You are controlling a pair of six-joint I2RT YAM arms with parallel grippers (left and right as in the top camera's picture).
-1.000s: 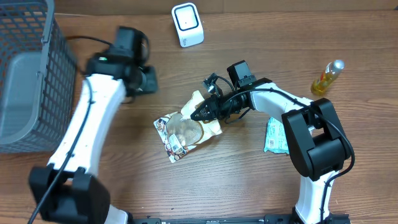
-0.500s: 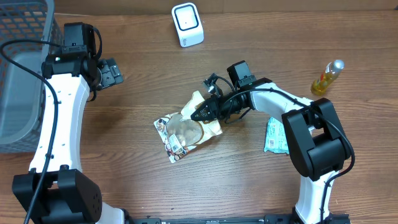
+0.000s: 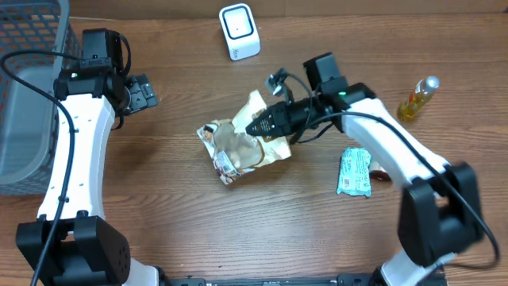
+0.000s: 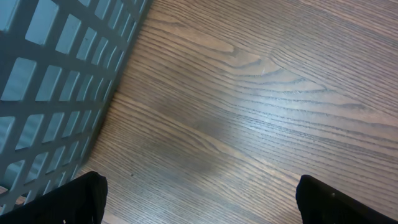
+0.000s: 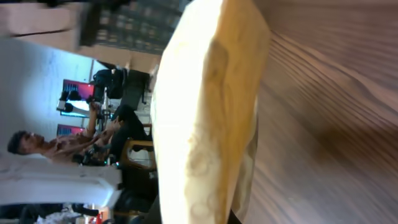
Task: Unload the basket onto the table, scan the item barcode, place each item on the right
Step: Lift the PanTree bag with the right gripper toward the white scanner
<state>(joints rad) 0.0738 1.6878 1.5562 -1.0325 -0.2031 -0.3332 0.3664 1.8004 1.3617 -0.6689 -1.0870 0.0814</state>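
- overhead: the right hand (image 3: 259, 125) is pressed together on the upper edge of the snack packet (image 3: 236, 148), pinching it; the packet is held in the air over mid-table, below the white scanner (image 3: 239, 32) and apart from it.
- overhead: the left hand (image 3: 144, 91) is spread wide and holds nothing, just beside the grey basket (image 3: 36, 95) at the left edge of the table (image 3: 262, 230).
- overhead: a green packet (image 3: 355, 171) lies right of the snack packet; a small bottle (image 3: 417, 98) lies near the far right.
- left wrist: two dark fingers (image 4: 84, 194) sit well apart in the bottom corners, with bare wood between them and the basket wall on the left.
- right wrist: the pale yellow snack packet fills the middle, edge-on, with wood grain to its right; the fingers themselves are hidden.
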